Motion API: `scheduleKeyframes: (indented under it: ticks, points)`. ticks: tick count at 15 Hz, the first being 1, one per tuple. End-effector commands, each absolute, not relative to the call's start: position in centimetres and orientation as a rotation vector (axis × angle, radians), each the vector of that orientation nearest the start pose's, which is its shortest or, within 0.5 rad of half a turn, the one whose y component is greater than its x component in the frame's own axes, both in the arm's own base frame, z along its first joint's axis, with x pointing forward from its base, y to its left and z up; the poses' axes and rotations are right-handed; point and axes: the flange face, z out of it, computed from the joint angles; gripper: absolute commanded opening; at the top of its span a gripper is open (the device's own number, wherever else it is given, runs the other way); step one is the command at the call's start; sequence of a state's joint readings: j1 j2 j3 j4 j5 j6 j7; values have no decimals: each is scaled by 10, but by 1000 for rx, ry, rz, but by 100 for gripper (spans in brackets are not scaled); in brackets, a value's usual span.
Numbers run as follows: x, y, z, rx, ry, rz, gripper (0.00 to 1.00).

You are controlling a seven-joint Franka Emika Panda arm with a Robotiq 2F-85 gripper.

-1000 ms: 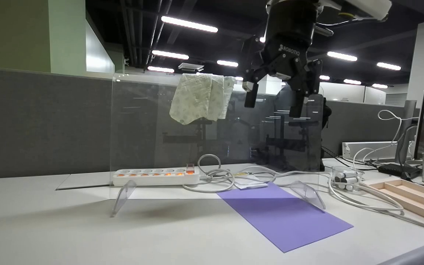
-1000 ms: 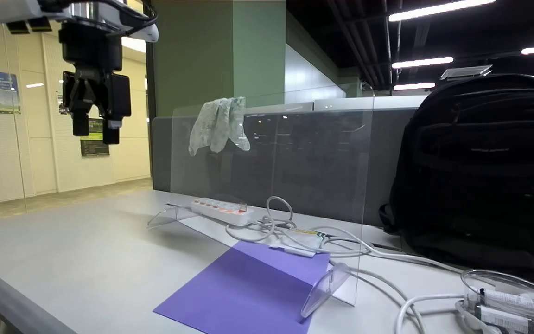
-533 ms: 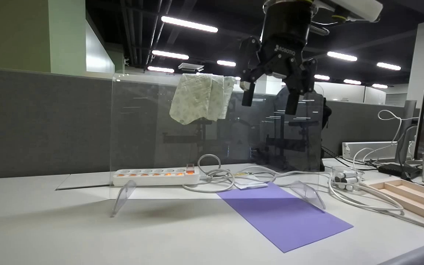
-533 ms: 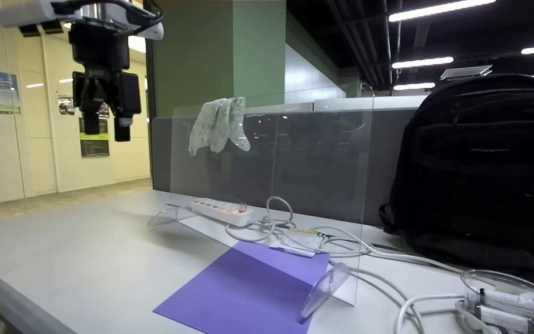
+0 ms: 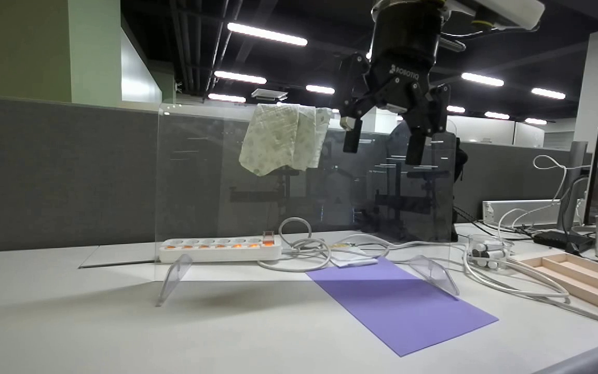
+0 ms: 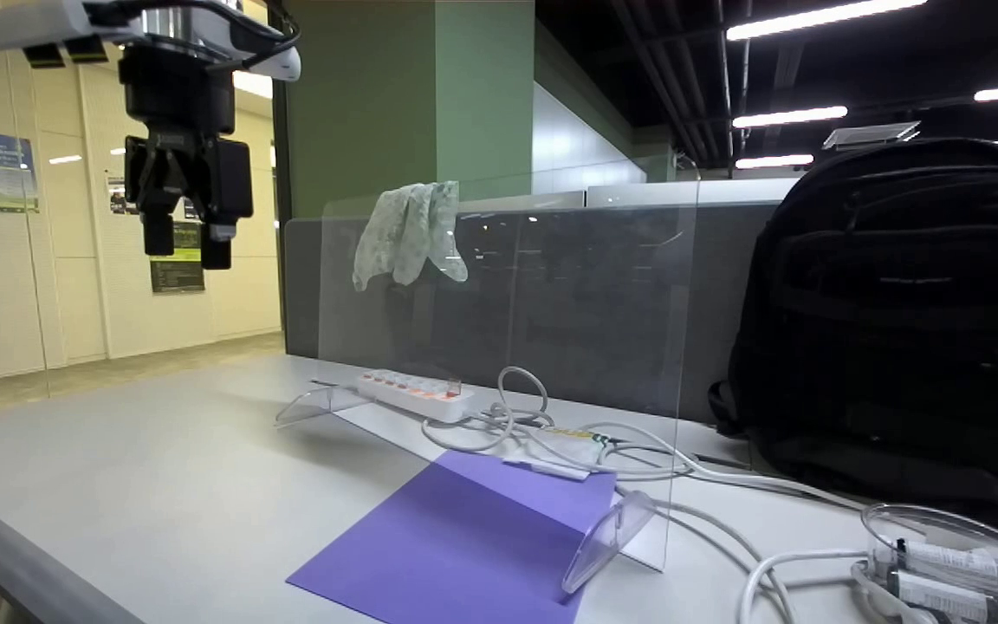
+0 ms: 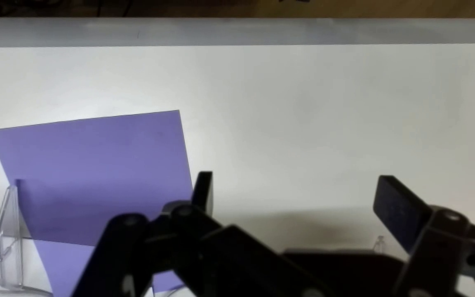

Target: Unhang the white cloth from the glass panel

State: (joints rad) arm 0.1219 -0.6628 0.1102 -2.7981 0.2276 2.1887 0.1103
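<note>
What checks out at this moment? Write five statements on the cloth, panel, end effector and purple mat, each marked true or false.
1. The white cloth hangs over the top edge of the glass panel. True.
2. The glass panel lies flat. False: it stands upright.
3. The end effector is open. True.
4. The end effector touches the white cloth. False: they are apart.
5. The purple mat lies partly on each side of the glass panel. True.

Glass panel (image 5: 307, 195) as upright barrier — open air above
</note>
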Motion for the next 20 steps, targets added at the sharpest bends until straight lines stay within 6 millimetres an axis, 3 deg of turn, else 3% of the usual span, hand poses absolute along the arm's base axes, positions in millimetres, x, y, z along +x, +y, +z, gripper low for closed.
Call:
scheduleKeyframes:
  ticks: [1,3,4,12,20]
  points:
    - [344,68,422,-3042,84,-264,100]
    - [344,70,422,-3037,121,-255,100]
    - [324,81,395,-3012,42,-51,100]
    - [326,80,397,-3011,45,-80,100]
    - [357,60,432,-3102,155,-537,100]
